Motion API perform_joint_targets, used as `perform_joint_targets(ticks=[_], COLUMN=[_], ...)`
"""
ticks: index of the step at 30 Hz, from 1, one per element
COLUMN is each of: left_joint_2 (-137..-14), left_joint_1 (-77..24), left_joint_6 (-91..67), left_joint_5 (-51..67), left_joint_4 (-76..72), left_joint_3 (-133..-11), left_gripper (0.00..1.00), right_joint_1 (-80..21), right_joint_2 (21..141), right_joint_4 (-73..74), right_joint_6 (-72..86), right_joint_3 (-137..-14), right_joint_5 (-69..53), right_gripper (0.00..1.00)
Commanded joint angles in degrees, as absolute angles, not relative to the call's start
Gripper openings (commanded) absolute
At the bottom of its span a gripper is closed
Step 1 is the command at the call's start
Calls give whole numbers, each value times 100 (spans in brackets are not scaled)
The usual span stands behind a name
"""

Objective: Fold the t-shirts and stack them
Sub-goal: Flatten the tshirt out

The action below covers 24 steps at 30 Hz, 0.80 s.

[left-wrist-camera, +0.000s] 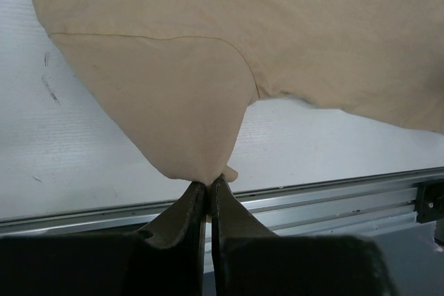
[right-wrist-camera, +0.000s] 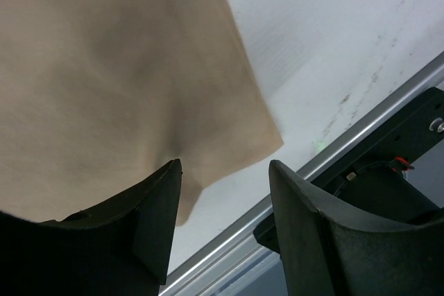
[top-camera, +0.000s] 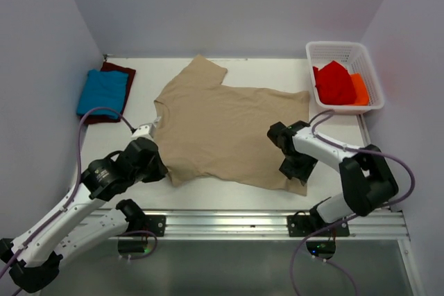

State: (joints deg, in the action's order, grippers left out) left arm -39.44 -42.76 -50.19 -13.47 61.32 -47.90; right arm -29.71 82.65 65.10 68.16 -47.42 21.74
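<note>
While left end effector [left-wrist-camera: 208,186] pinches 1 tan t-shirt [top-camera: 229,129] near 2 folded t-shirts [top-camera: 103,91], right end effector [right-wrist-camera: 225,164] gapes.

Left arm [top-camera: 66,216] folded back on itself, wrist turned inward. Left gripper [left-wrist-camera: 208,190] has its fingers pressed together, pinching a tip of the tan t-shirt [left-wrist-camera: 277,32]. Right arm [top-camera: 326,147] folded back on itself, forearm running low toward centre. Right gripper [right-wrist-camera: 225,168] points down at the counter [right-wrist-camera: 312,46], fingers [right-wrist-camera: 316,227] spread wide over the shirt's corner.
</note>
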Motion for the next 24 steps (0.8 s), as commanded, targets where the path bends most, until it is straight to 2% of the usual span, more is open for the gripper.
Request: perform_joint_targets(ticks=[1,4,7,15,18,24], left_joint_2=[-3806,-3666,-3604,-3621,-3656,-3665], left_joint_1=[-4236,-4236,-4236,-4236,-4236,-4236], left_joint_6=[-4887,-4948,-5018,-4984,-4966,-4931], left_joint_5=[-1353,-1415,-1468,-1485,-1459,-1371], left_joint_4=[6002,6108,6178,6188,6135,6038], left_joint_3=[-5036,-5027,-5036,-5045,-5045,-4983], left_gripper=[8,8,9,9,9,8], right_joint_1=[-2997,-2988,-3032,-3050,-3050,-3339], right_joint_2=[8954,9430,9256,7085,6987,6759], right_joint_4=[6635,6750,6820,6037,6205,4881], right_joint_6=[6785,6706,6732,5899,5635,4457], right_joint_3=[-5281,-5431,-5388,-4843,-4896,-4185], right_joint_5=[2294,2312,2346,2803,2980,1724], right_gripper=[58,57,56,56,61,72])
